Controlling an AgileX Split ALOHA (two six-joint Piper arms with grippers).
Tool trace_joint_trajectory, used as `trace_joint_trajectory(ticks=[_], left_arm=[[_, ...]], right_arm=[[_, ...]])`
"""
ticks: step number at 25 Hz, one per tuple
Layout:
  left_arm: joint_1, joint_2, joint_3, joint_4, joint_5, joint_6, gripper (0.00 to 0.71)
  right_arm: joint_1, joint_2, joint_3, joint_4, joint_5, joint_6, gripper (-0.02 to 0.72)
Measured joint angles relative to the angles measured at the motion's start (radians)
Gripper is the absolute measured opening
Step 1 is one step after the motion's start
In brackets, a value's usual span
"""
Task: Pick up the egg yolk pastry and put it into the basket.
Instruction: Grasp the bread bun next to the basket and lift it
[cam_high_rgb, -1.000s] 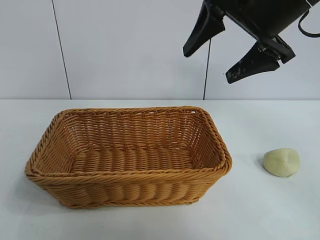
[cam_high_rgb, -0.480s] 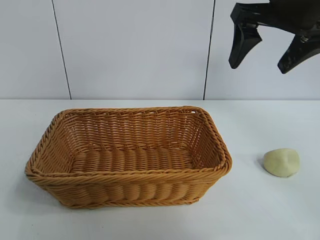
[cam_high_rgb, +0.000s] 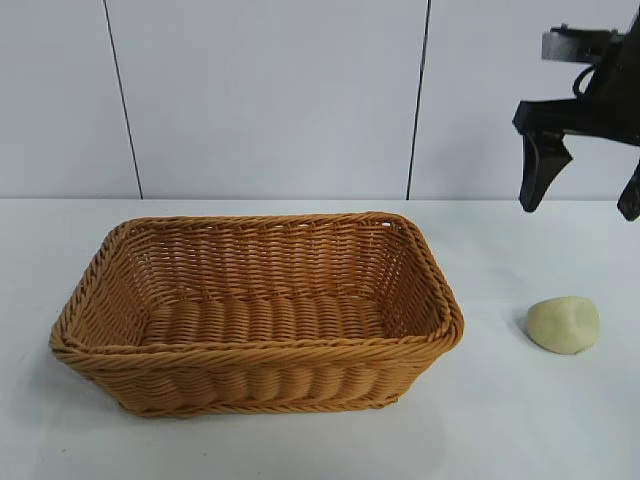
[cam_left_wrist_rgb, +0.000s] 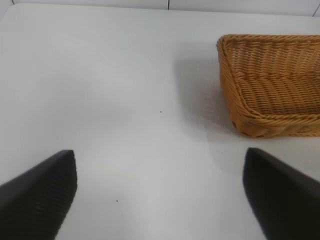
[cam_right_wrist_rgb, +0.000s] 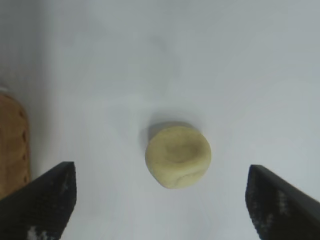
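Note:
The egg yolk pastry, a small pale yellow-green lump, lies on the white table to the right of the basket, a large orange-tan wicker basket that holds nothing. My right gripper hangs open and empty well above the pastry, near the right edge of the exterior view. In the right wrist view the pastry lies on the table between the two dark fingertips, with my right gripper wide open over it. My left gripper is open and empty over bare table, left of the basket.
The white table runs back to a pale panelled wall. A strip of the basket rim shows at the side of the right wrist view. The left arm is outside the exterior view.
My right gripper has swung to the right and come down, from above the basket's far right corner to above the pastry. The pastry and the basket have not moved.

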Motion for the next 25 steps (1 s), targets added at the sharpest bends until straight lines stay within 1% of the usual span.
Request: trace_joint_trajectory(ticks=[10, 12, 14, 16, 17, 18, 20, 21, 22, 25], left_arm=[[0.000, 0.000, 0.000, 0.000, 0.000, 0.000, 0.695], [0.000, 0.000, 0.000, 0.000, 0.000, 0.000, 0.695], [0.000, 0.000, 0.000, 0.000, 0.000, 0.000, 0.695], [0.000, 0.000, 0.000, 0.000, 0.000, 0.000, 0.695], [0.000, 0.000, 0.000, 0.000, 0.000, 0.000, 0.695], [0.000, 0.000, 0.000, 0.000, 0.000, 0.000, 0.695], [0.000, 0.000, 0.000, 0.000, 0.000, 0.000, 0.695], [0.000, 0.000, 0.000, 0.000, 0.000, 0.000, 0.695], [0.000, 0.000, 0.000, 0.000, 0.000, 0.000, 0.695], [0.000, 0.000, 0.000, 0.000, 0.000, 0.000, 0.695]], right_arm=[[0.000, 0.216, 0.000, 0.008, -0.028, 0.000, 0.632], [0.000, 0.224, 0.000, 0.008, -0.028, 0.000, 0.613], [0.000, 0.225, 0.000, 0.008, -0.028, 0.000, 0.530], [0.000, 0.225, 0.000, 0.008, -0.027, 0.000, 0.390], [0.000, 0.225, 0.000, 0.008, -0.026, 0.000, 0.292], [0.000, 0.225, 0.000, 0.008, -0.024, 0.000, 0.228], [0.000, 0.225, 0.000, 0.008, -0.018, 0.000, 0.127], [0.000, 0.220, 0.000, 0.008, -0.013, 0.000, 0.097], [0.000, 0.213, 0.000, 0.008, -0.008, -0.002, 0.084], [0.000, 0.161, 0.000, 0.008, -0.002, -0.010, 0.068]])
